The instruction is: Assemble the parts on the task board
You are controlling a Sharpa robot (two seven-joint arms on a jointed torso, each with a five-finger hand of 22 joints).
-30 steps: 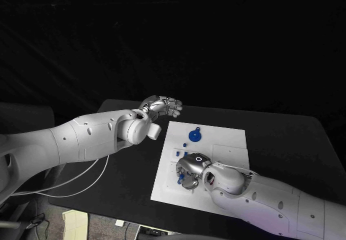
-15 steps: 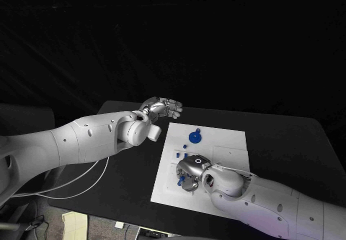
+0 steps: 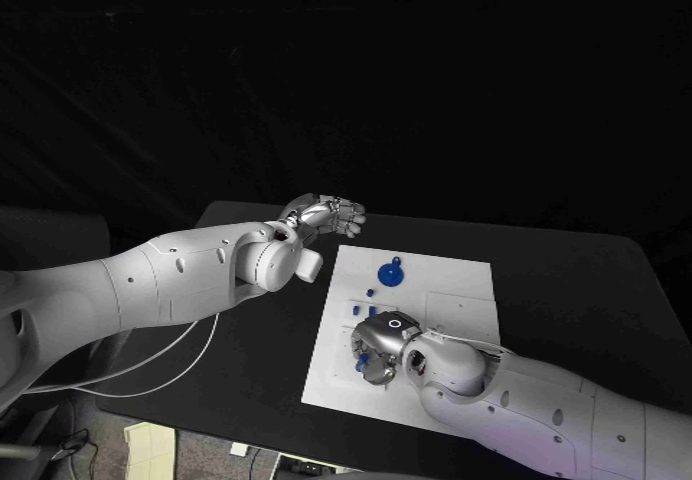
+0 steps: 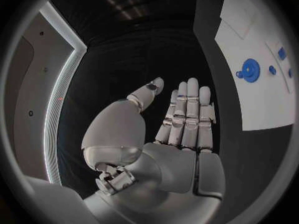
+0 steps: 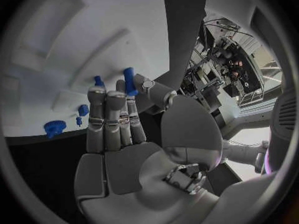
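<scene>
A small blue peg point(image 5: 129, 80) is pinched between thumb and fingers of the right hand point(image 3: 378, 345), low over the near part of the white task board point(image 3: 447, 275) on the tabletop point(image 3: 577, 270); seating it appears to be the step in hand, calling next for careful alignment. A blue gear point(image 3: 391, 271) lies farther up the board. The left hand point(image 3: 326, 214) is held released, fingers straight, beyond the board's far corner.
</scene>
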